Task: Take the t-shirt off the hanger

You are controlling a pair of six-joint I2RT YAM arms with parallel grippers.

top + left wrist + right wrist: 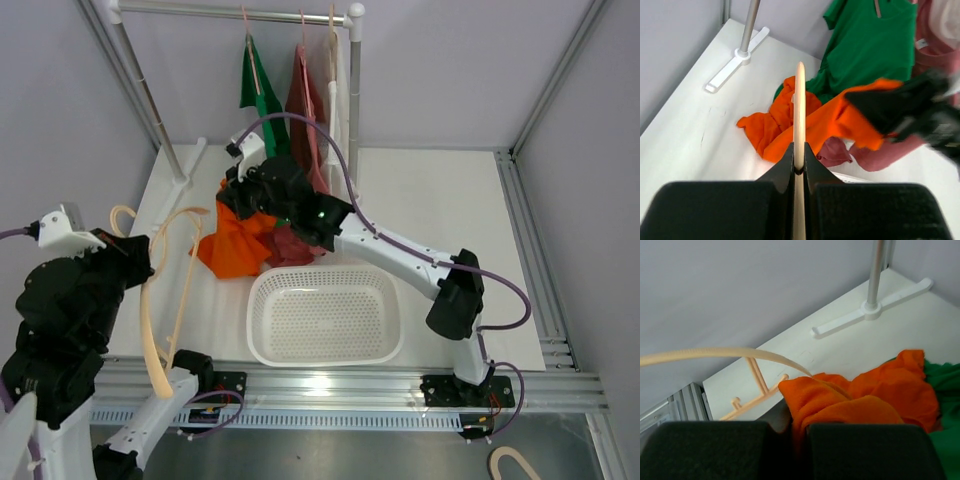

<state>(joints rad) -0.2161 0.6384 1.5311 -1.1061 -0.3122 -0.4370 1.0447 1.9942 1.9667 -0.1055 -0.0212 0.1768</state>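
Note:
The orange t-shirt [238,243] hangs from my right gripper over the white table below the rack. My right gripper [252,196] is shut on a fold of it [850,400], with cloth pinched between the jaws [799,432]. My left gripper [143,268] is shut on the beige hanger [158,310] and holds it left of the shirt. In the left wrist view the hanger [799,110] runs straight out from the jaws [799,161] toward the orange shirt [815,127]. The hanger's far tip [805,371] is bare, just clear of the shirt.
A white mesh basket [325,315] sits at the near middle. A green shirt [258,90], a maroon shirt [306,100] and a pale garment [338,85] hang on the rack [230,10]. Maroon cloth [292,245] lies beside the orange shirt. The rack foot [737,60] is at back left.

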